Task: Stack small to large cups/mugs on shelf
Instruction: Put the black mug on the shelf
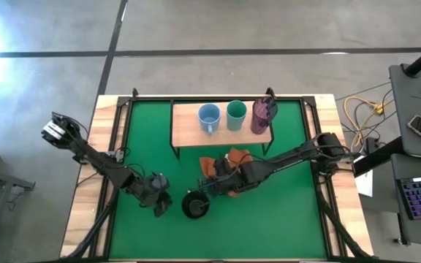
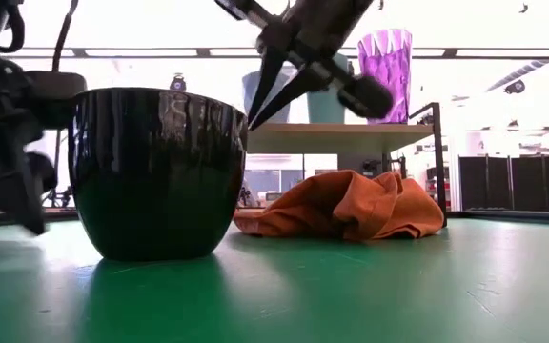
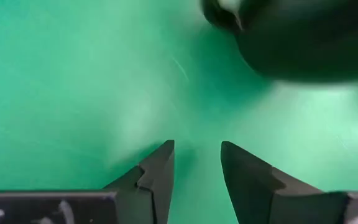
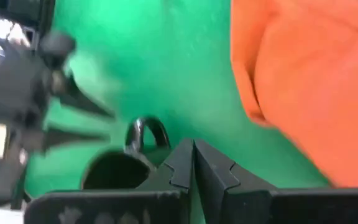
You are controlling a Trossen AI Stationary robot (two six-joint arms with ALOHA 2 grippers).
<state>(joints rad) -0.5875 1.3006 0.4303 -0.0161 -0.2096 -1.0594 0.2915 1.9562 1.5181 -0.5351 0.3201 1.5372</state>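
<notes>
Surface: green mat (image 1: 283, 212) on a wooden table (image 1: 86, 190), grey concrete floor around it.
Shelf (image 1: 188, 135): low wooden plank on thin black legs, at the far side of the mat, beyond both pincers.
On the shelf: blue mug (image 1: 209, 117), teal cup (image 1: 236, 115) and purple cup (image 1: 263, 115), side by side in that order, upright.
Black mug (image 1: 194, 204): upright on the mat, between the two pincers, not on the shelf; its handle shows in the right wrist view.
Left pincer (image 1: 163, 207): low over the mat just beside the black mug, not touching it; fingers apart with bare mat between them.
Right pincer (image 1: 205, 187): just above and behind the black mug's rim; fingers pressed together, gripping nothing.
Orange cloth (image 1: 229, 162): crumpled on the mat in front of the shelf, beneath the right arm, near the right pincer.
</notes>
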